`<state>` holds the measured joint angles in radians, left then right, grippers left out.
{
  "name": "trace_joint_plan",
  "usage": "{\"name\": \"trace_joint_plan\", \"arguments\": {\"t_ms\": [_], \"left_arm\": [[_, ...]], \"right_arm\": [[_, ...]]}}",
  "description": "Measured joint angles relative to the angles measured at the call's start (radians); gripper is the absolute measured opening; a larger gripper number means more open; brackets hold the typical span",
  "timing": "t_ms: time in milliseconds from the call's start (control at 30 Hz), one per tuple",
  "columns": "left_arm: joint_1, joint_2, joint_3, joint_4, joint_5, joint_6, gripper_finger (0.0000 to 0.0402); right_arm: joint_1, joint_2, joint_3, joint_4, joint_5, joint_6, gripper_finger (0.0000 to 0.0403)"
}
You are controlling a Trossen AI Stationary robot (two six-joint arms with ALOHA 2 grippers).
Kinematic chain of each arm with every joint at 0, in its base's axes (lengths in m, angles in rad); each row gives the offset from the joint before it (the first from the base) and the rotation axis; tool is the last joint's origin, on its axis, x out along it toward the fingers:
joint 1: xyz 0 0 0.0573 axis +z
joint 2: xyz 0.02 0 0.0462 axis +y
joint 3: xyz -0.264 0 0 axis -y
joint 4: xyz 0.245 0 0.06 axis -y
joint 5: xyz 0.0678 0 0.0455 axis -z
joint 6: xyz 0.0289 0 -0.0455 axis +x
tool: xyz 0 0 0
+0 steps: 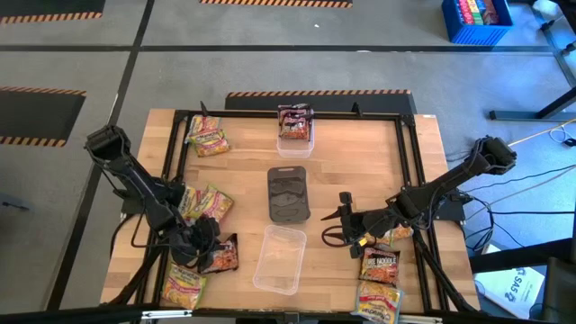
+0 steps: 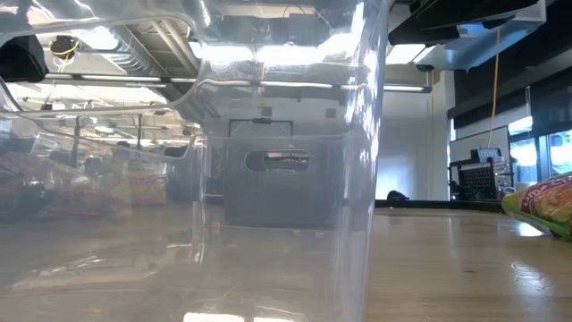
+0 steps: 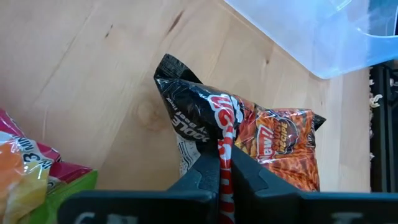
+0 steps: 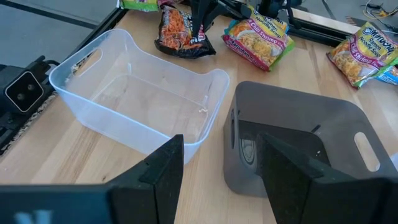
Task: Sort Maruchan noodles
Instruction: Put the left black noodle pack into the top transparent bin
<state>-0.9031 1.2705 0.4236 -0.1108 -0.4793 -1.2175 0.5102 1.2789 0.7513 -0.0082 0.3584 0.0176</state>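
In the lower left of the high view, the left gripper (image 1: 209,245) was clenched on the edge of a dark brown-red noodle packet (image 1: 222,256) lying on the wooden table (image 1: 360,153), just left of an empty clear tray (image 1: 280,259). The right gripper (image 1: 345,222) hovered at centre right with its fingers parted, holding nothing, beside the dark grey bin (image 1: 289,193). Other packets (image 1: 206,135) lay scattered toward the frame's left and lower right.
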Motion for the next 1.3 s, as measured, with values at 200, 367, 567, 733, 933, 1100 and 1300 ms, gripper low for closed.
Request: {"name": "trace_joint_plan", "arguments": {"t_ms": [200, 367, 567, 733, 933, 1100, 1300], "left_arm": [[0.0, 0.0, 0.036, -0.007, -0.007, 0.065, 0.0004], [0.0, 0.0, 0.097, -0.013, -0.053, 0.159, 0.0002], [0.0, 0.0, 0.162, -0.053, -0.144, 0.274, 0.0002], [0.006, 0.0, 0.21, -0.092, -0.249, 0.351, 0.0002], [0.006, 0.0, 0.288, -0.092, -0.47, 0.537, 0.0002], [0.03, -0.001, 0.347, -0.088, -0.634, 0.734, 0.0002], [0.156, 0.004, 0.357, -0.015, -0.673, 0.921, 0.0002]], "right_arm": [[0.0, 0.0, 0.0, 0.014, -0.002, 0.0, 0.0182], [0.0, 0.0, 0.0, 0.014, -0.002, 0.001, 0.0182], [0.0, 0.0, 0.0, 0.014, -0.003, 0.003, 0.0182], [-0.001, 0.0, 0.0, 0.026, -0.003, 0.035, 0.0182], [-0.002, 0.0, 0.0, 0.105, 0.015, 0.039, 0.0182], [-0.007, 0.0, 0.0, 0.145, 0.114, 0.038, 0.0191], [-0.088, 0.005, 0.0, 0.208, 0.119, 0.084, 0.0264]]}}
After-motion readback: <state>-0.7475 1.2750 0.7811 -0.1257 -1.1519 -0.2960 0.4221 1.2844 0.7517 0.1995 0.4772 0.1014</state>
